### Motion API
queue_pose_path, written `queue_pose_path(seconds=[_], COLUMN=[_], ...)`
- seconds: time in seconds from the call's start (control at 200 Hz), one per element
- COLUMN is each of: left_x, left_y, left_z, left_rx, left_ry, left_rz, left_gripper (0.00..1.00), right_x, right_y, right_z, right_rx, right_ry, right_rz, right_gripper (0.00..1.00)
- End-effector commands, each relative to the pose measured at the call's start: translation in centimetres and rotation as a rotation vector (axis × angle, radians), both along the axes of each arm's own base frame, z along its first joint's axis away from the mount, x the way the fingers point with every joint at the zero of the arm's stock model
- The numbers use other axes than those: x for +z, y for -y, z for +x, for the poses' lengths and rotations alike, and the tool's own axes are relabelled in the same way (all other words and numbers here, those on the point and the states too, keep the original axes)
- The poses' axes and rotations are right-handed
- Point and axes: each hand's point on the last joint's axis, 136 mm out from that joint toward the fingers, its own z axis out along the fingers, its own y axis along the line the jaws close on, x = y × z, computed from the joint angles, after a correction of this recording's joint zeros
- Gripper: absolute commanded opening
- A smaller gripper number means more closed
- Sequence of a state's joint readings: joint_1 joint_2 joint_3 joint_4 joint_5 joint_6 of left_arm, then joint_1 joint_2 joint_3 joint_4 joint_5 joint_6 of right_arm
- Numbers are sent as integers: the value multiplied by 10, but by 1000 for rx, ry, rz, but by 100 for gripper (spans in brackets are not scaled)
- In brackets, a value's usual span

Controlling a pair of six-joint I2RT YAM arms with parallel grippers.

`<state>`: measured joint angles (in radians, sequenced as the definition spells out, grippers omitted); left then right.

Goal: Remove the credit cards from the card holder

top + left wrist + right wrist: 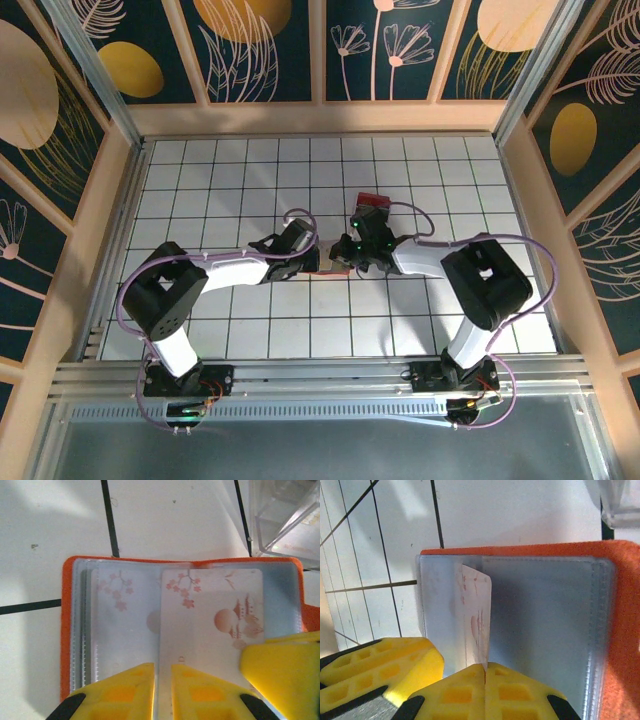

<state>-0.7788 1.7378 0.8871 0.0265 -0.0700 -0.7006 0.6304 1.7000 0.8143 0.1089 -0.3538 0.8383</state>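
My right end effector (485,672) is clamped on a white blossom-printed card (477,615) standing in the orange-red card holder (66,630), mid-frame on the tiled desk (230,180). Whether my left end effector (164,692) grips anything, I cannot tell. Card seems light, stiff, slick: pinch its long edge.

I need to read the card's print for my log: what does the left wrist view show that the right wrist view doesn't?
Left wrist gives the credit card face-on, with its blossom and pagoda print readable. Right wrist gives that card nearly edge-on, standing up from the sleeves and pinched in the right tool, with the print hard to read. Shared: the open card holder with its orange rim, lying on the white tiled table.
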Motion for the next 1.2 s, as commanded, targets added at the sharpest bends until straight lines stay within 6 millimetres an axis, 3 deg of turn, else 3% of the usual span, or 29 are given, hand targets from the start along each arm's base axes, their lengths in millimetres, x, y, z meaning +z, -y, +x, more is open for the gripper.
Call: queue_pose_path(seconds=[0.0, 0.27, 0.47, 0.686, 0.891, 1.196], left_x=[-2, -17, -21, -24, -18, -9], left_y=[2, 18, 19, 21, 17, -2], left_z=[10, 3, 0, -3, -2, 13], left_rx=[25, -50, -60, -63, -46, 20], left_ry=[11, -38, -57, -71, -54, 2], left_rz=[-3, -35, -41, -59, -49, 4], left_gripper=[16, 14, 12, 11, 12, 16], right_x=[-8, 8, 10, 5, 3, 31], right_y=[17, 4, -12, -17, -4, 23], right_z=[-10, -6, -5, 0, 4, 5], right_rx=[6, 26, 46, 41, 20, 0], right_ry=[-37, -5, 10, 15, 29, 113], right_rz=[-123, -91, -65, -61, -146, -264], right_gripper=[0, 0, 15, 19, 0, 0])
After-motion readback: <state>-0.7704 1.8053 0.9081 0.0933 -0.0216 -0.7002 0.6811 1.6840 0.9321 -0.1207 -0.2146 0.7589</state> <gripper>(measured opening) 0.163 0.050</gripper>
